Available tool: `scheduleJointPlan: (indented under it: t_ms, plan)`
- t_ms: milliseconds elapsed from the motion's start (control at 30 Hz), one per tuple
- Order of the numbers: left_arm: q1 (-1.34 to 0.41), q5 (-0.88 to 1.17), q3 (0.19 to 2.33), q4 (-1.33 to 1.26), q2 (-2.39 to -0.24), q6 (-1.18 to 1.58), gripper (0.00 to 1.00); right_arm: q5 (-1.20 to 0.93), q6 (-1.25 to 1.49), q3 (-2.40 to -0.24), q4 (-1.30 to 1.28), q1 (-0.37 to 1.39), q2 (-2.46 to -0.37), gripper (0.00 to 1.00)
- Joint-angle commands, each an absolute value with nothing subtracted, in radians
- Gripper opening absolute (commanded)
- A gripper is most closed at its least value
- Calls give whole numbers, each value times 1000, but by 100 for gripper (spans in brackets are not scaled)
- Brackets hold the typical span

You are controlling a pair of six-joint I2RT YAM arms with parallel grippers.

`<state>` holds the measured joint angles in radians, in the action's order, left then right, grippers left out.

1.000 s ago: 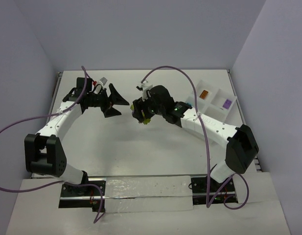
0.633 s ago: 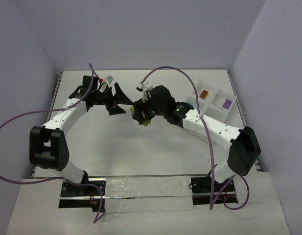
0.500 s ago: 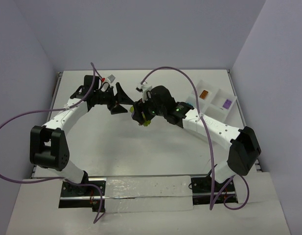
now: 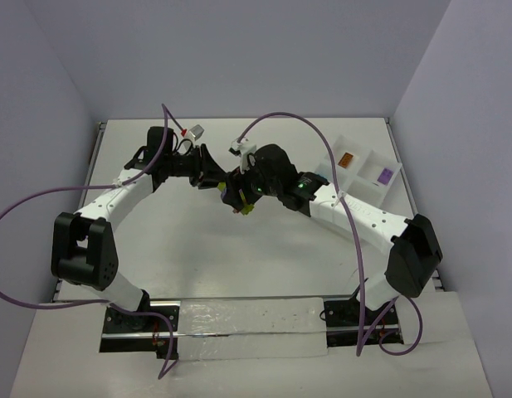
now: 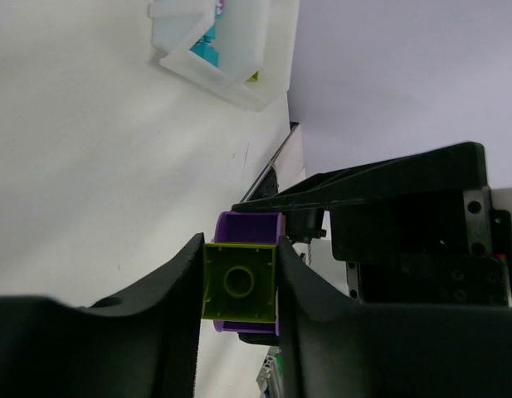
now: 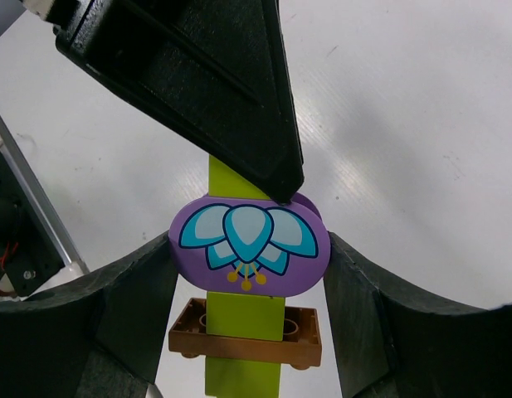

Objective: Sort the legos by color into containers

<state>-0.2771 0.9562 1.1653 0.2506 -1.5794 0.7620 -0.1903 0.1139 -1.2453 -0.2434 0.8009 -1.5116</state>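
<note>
As the right gripper pinches the purple piece and the left gripper the lime brick, well apart from the tray, a skewed pull could send either flying.

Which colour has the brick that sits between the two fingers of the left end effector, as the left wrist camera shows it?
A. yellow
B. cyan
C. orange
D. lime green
D: in the left wrist view the left end effector has a lime green brick between its two fingers, with a purple piece right behind it.
</note>
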Motion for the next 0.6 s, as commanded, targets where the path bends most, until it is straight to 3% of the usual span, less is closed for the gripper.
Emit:
scheduleJointPlan:
  t_ms: [0,67,100,567]
  plan:
    - [-282,973,1179,234,-1537,741,20,-195,111,-1295,-218,809,-1502,34]
    - [-281,956,1191,258,-1541,733,2,-181,112,-1288,-218,807,-1514,34]
    - [-280,948,1197,275,-1542,726,0,-166,113,-1278,-219,805,-1519,34]
    - [-172,694,1189,348,-1529,809,0,-115,182,-1103,-136,781,-1525,27]
